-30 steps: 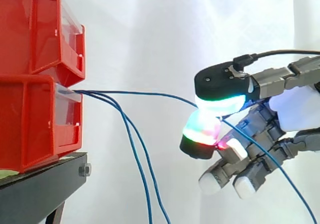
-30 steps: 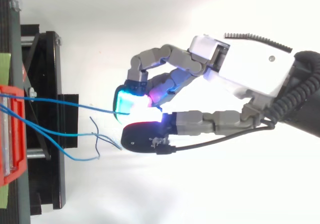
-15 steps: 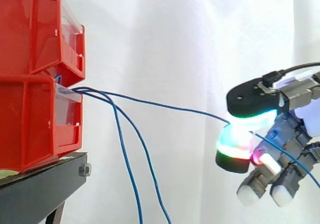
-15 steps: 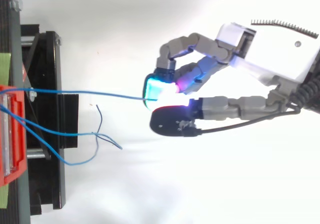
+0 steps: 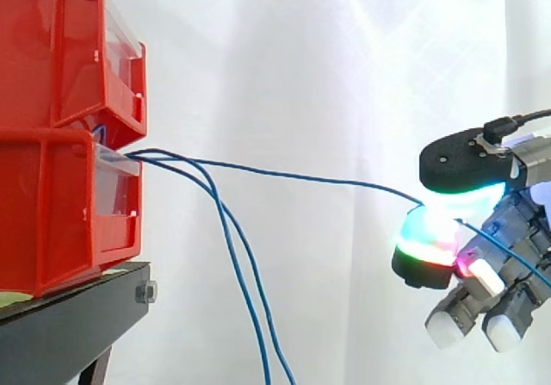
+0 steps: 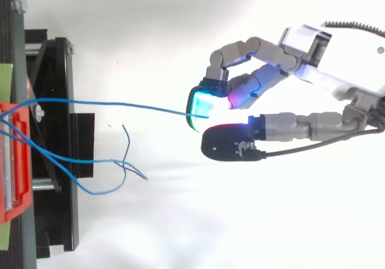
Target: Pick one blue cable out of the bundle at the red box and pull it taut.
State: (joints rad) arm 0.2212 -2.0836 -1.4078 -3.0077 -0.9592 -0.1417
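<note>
Pulling is the step the hand (image 6: pixel 328 70) is working through: it is standing well away from the red box (image 5: pixel 52 204), on the side its openings face, and pinching one blue cable (image 5: pixel 284 176) between the thumb and a curled finger, whose glowing pads (image 5: pixel 426 239) are pressing together on the wire, while the other fingers are hanging curled below, holding nothing. That cable is running from the mouth of the red box's lower bin out to the pinch in a nearly straight line, sloping slightly downward with a faint bow, so it is looking close to taut but, by my judgement, not quite there. The two other blue cables (image 5: pixel 232 230) are leaving the same opening and drooping slack just beside the box. The next move is calling for a short further draw straight away from the red box, with the pinch staying firm enough that the thin wire is not slipping through the pads. Glow is washing out the exact contact point, the anchoring inside the red box is lying hidden, and in the side view the frame edges are cutting off the palm, the gripped cable's tail and the slack cables' lower ends.
</note>
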